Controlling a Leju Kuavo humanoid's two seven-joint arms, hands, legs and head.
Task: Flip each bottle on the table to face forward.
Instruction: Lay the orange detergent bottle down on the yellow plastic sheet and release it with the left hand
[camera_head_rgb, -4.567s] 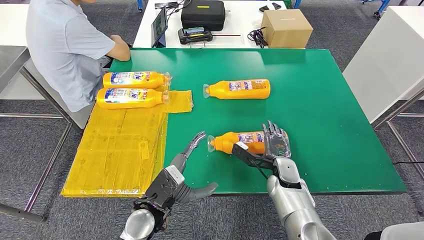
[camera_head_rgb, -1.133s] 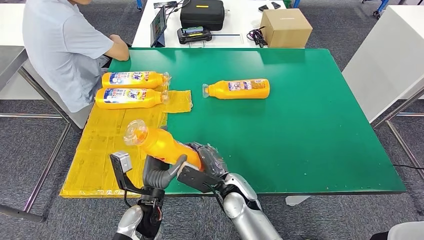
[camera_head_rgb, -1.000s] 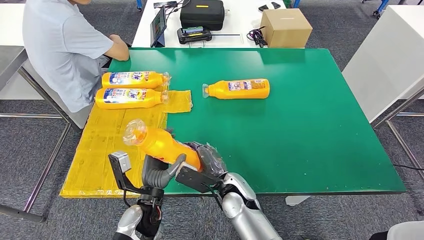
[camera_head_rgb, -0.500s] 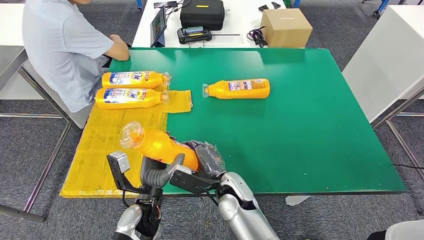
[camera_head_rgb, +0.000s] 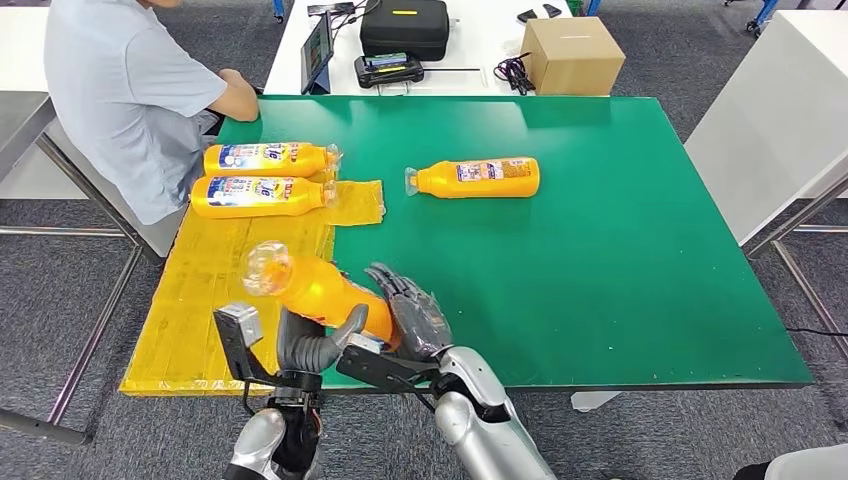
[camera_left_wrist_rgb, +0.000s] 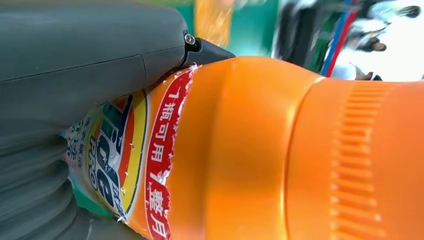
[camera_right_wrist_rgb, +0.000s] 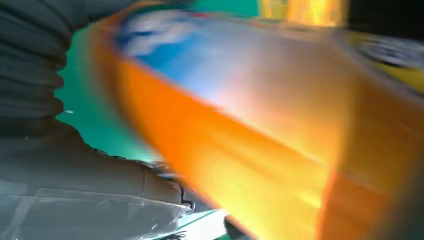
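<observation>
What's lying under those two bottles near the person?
A yellow mat lies under the two bottles, over the green table. Whatever the mat covers beneath them is hidden.

bright, even overhead light; head view sharp, right wrist view motion-blurred.

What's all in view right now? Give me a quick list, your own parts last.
held bottle: one, orange, raised over the table's near edge, cap end up and to the left.
taped-area bottles: two, orange, lying side by side on the yellow taped area.
lone bottle: one, orange, lying on the green table.
black case: one, on the white table behind.
cardboard box: one, brown, same white table.
person: one, grey shirt, seated at the far left corner.
left hand: grey, gripping the held bottle from beneath.
right hand: fingers spread, against the bottle's base end.
</observation>
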